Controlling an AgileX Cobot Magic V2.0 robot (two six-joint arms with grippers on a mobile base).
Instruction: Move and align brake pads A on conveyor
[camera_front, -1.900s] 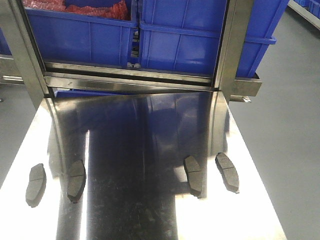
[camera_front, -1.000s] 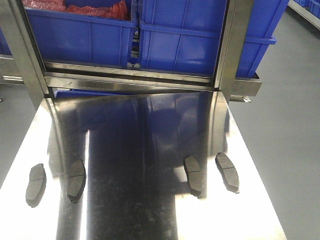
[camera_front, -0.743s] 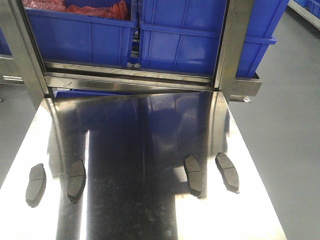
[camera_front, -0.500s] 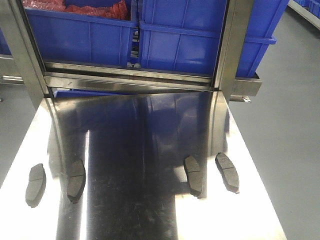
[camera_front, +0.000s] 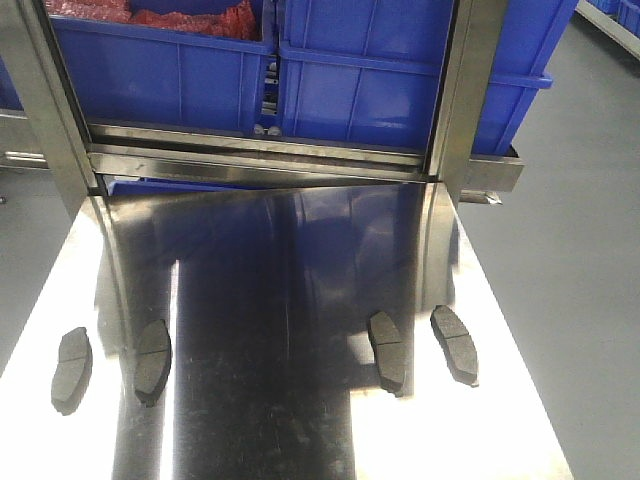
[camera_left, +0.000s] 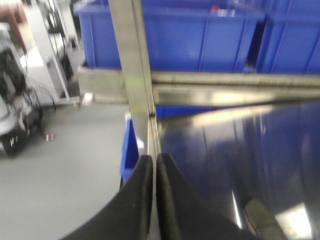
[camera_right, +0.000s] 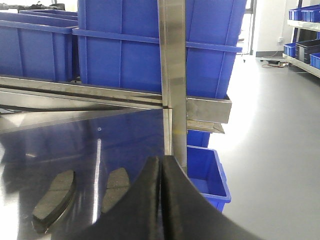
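Four brake pads A lie grey face up on the shiny steel table. Two are at the left and two at the right, in a rough row. The conveyor is out of view. Neither arm shows in the front view. In the left wrist view my left gripper is shut and empty above the table's left edge, with one pad low to its right. My right gripper is shut and empty near the table's right edge, with two pads to its left.
Blue bins stand on a steel rack behind the table, framed by upright steel posts. Grey floor lies beyond both table sides. Another blue bin sits on the floor to the right.
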